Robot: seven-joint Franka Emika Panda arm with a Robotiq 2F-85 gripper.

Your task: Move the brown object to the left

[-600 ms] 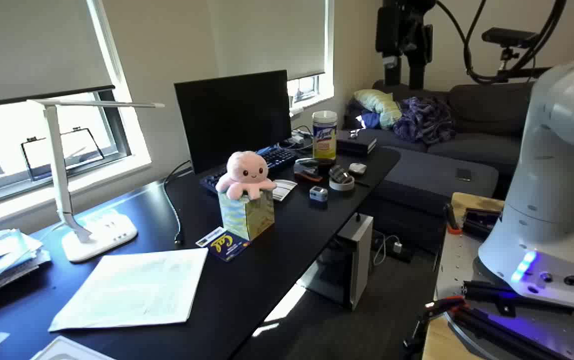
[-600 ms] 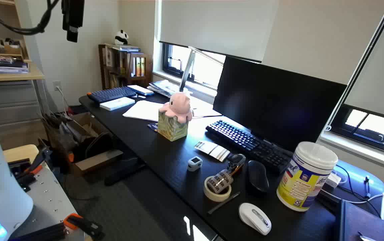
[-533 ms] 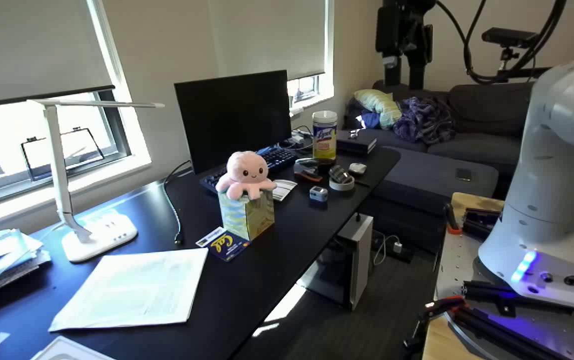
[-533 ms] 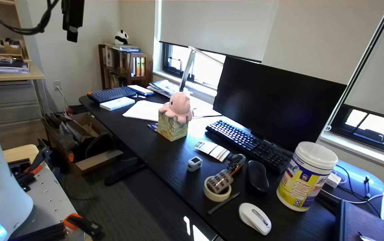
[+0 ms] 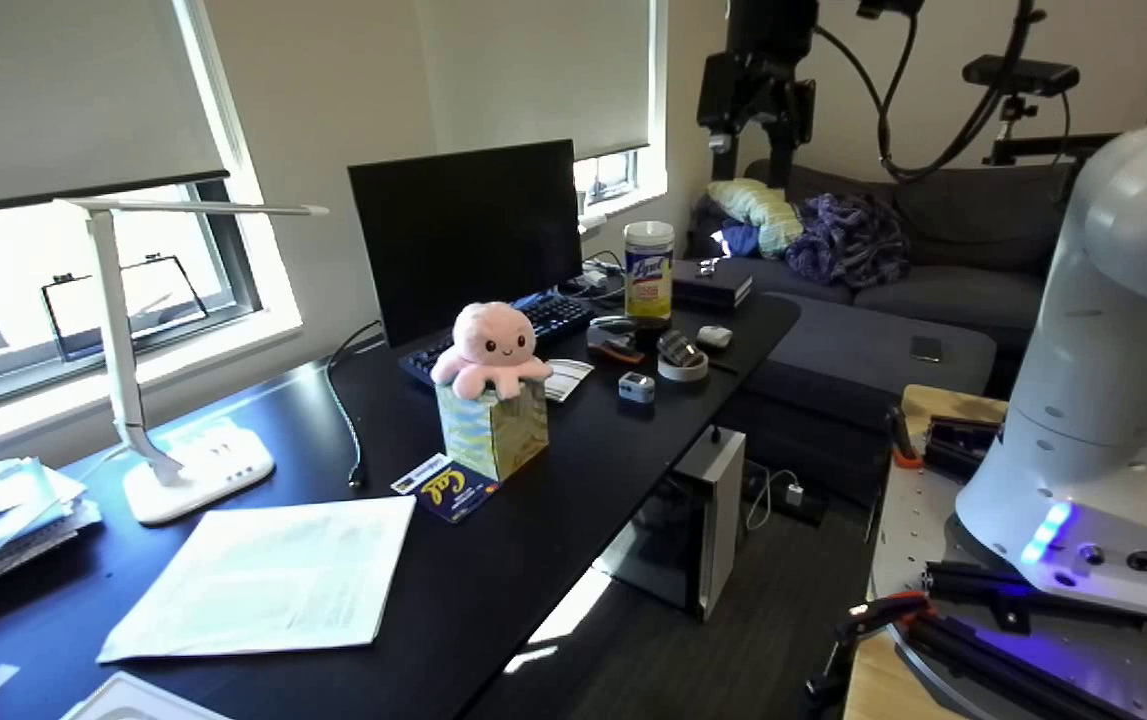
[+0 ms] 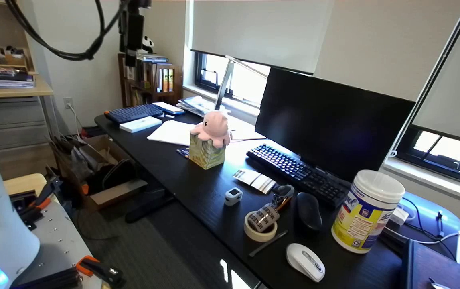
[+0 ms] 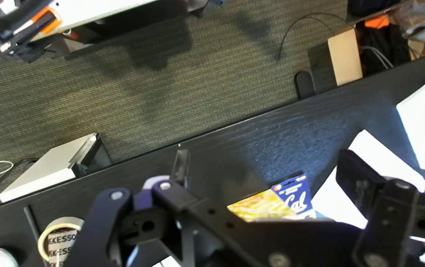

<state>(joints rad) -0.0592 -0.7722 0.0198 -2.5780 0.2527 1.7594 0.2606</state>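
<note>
The white arm [image 5: 1098, 350] stood upright on its metal mounting plate [image 5: 901, 515], a blue light [image 5: 1046, 533] glowing at the base; its upper links lay beyond the frame in both exterior views. The gripper [image 5: 753, 168] hung near the top edge, tips directed downward, well above the black desk [image 5: 493, 620], with cables [image 6: 90, 53] looped beside it. The jaws were spread: in the wrist view the tips stood wide apart, with a patterned box [image 7: 260, 204] and a blue card [image 7: 292, 193], both partly hidden, showing between them. In both exterior views a pink plush octopus [image 6: 213, 126] sat on this box. The brownish lettered roll [image 6: 263, 218], the nearest match to the task's object, leaned tilted on a pale tape ring [image 6: 258, 237] near the desk's edge, just beside a slim dark stick [image 6: 268, 243]; in the wrist view it appeared at lower left, outside the span of the tips.
</note>
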